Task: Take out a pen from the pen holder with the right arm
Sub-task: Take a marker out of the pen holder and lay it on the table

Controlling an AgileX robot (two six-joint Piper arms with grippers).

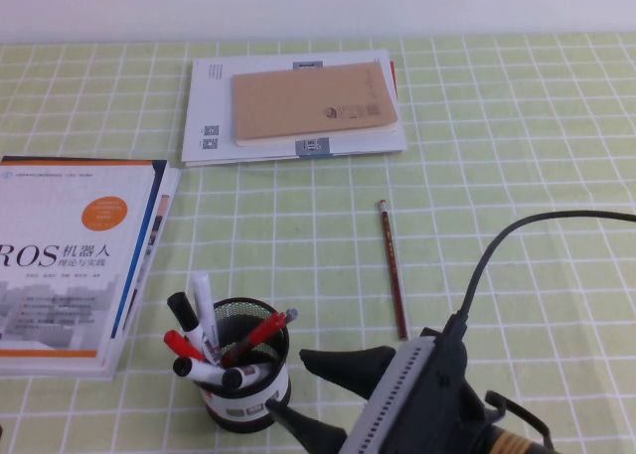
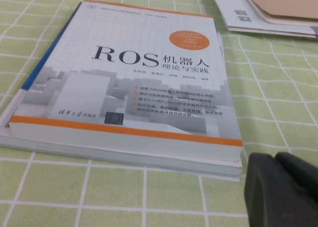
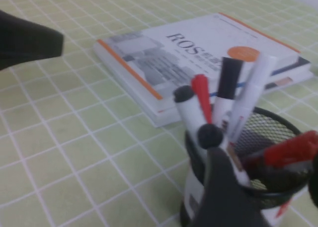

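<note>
The black mesh pen holder [image 1: 246,399] stands near the table's front edge and holds several markers [image 1: 202,297] and a red pen [image 1: 260,335]. My right gripper [image 1: 288,381] hovers just right of the holder, open, its two dark fingers [image 1: 348,360] spread with nothing held. In the right wrist view the holder [image 3: 271,125] and the red pen [image 3: 290,148] lie beside the lower finger of the right gripper [image 3: 266,157]. My left gripper [image 2: 272,160] rests low beside the ROS book [image 2: 144,83], fingers together and holding nothing.
A dark red pencil [image 1: 393,270] lies on the green checked cloth right of the holder. The ROS book [image 1: 70,260] lies at the left. A stack of white papers with a brown notebook [image 1: 310,101] sits at the back.
</note>
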